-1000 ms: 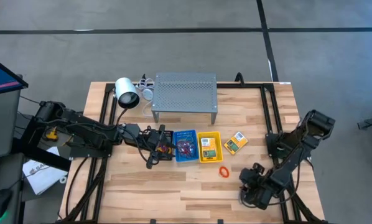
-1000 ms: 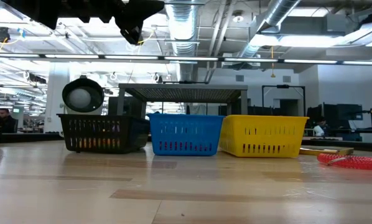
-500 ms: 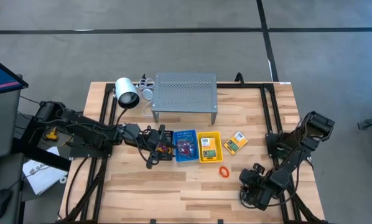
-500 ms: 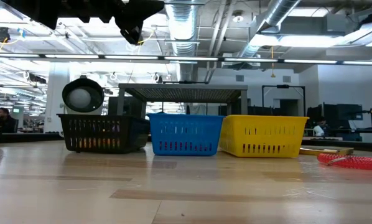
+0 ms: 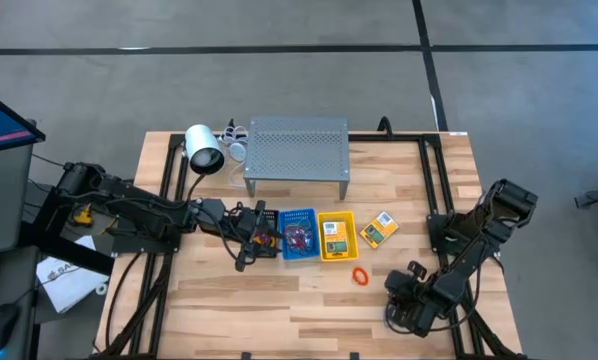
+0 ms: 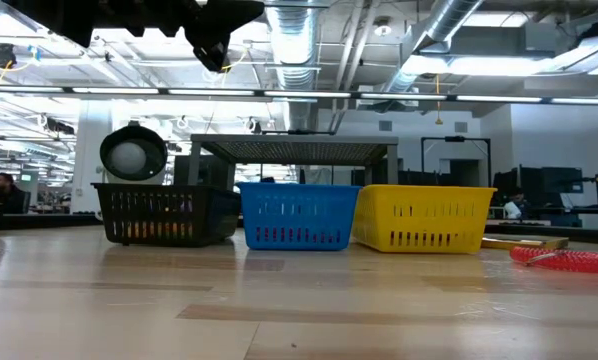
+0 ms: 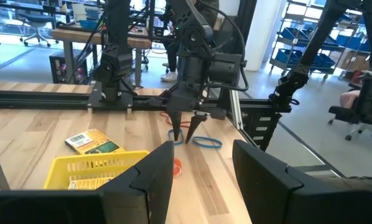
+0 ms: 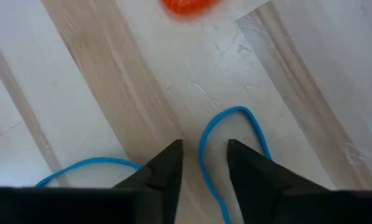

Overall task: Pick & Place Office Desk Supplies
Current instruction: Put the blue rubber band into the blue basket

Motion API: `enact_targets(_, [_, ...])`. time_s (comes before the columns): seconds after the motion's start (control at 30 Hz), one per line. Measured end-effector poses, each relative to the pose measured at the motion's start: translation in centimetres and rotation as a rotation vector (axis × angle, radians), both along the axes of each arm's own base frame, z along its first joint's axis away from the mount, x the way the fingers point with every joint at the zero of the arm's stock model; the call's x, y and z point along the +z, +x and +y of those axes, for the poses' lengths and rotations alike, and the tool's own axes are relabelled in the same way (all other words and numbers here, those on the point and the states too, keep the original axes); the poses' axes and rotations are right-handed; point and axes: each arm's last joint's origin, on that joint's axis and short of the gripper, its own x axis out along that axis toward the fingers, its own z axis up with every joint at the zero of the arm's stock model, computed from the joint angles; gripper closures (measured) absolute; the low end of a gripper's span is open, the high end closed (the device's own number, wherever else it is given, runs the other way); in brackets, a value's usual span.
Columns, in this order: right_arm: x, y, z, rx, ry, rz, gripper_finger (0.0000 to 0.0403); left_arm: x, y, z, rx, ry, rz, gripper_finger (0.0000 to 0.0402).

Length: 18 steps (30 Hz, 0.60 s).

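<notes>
A: Looking at the bins, how much is sorted?

B: Part of it, I judge. The blue basket [image 5: 298, 235] holds a tangle of rubber bands, the yellow basket [image 5: 336, 236] holds a crayon box [image 5: 331, 230], and something orange shows through the black basket [image 6: 159, 213]. Still out on the table: a second crayon box [image 5: 378, 229] just beside the yellow basket, an orange-red spiral key ring in front of it, and a blue rubber band [image 8: 226, 146] near the right front corner.

A: Where is the right arm?

B: Folded low, its right gripper [image 8: 203, 163] pointing down at the wood, the tips touching or nearly touching it. The blue band's loop runs between the two fingers [image 8: 168, 165], which stand narrowly apart and are not pinched on it yet.

A: And the left?

B: The left gripper [image 7: 203, 169] hangs above the black basket, jaws apart and empty, waiting.
</notes>
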Motion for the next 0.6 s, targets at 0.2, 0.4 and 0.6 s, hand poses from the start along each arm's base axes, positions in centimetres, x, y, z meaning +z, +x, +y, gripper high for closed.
enact_targets(0.2, [0.0,0.0,0.0,-0.018,0.008,0.001,0.0353,0.0,0.0,0.0,0.001,-0.017,0.004,0.0243])
enact_targets(0.4, [0.0,0.1,0.1,-0.017,0.026,-0.003,0.0397,0.0,0.0,0.0,0.001,-0.017,0.004,0.0243])
enact_targets(0.6, [1.1,0.2,0.4,-0.006,0.113,-0.025,0.0400,0.0,0.0,0.0,0.001,-0.017,0.004,0.0243])
